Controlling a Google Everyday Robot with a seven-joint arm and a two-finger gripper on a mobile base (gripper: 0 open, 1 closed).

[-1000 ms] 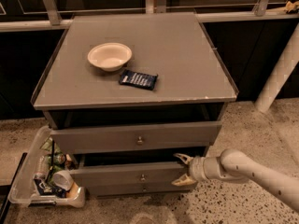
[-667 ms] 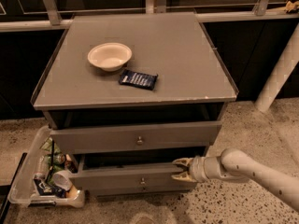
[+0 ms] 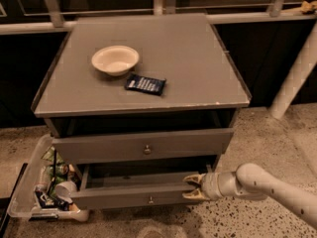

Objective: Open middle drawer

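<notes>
The middle drawer (image 3: 124, 196), grey with a small round knob (image 3: 151, 200), stands partly pulled out below the taller top drawer (image 3: 143, 145). Its plain grey inside shows as a narrow strip behind the front. My gripper (image 3: 192, 187) reaches in from the right on a white arm (image 3: 267, 187). It sits at the right end of the middle drawer's front, one finger behind the top edge and one before it, shut on that front. The lowest drawer is hidden from view.
A cream bowl (image 3: 115, 59) and a dark blue packet (image 3: 144, 84) lie on the cabinet top (image 3: 198, 58). A clear plastic bin (image 3: 22, 192) of cans and rubbish stands on the floor left of the cabinet. A white slanted post (image 3: 297, 73) stands at the right.
The gripper has shifted slightly toward the camera, and the middle drawer front has come out a little further with it.
</notes>
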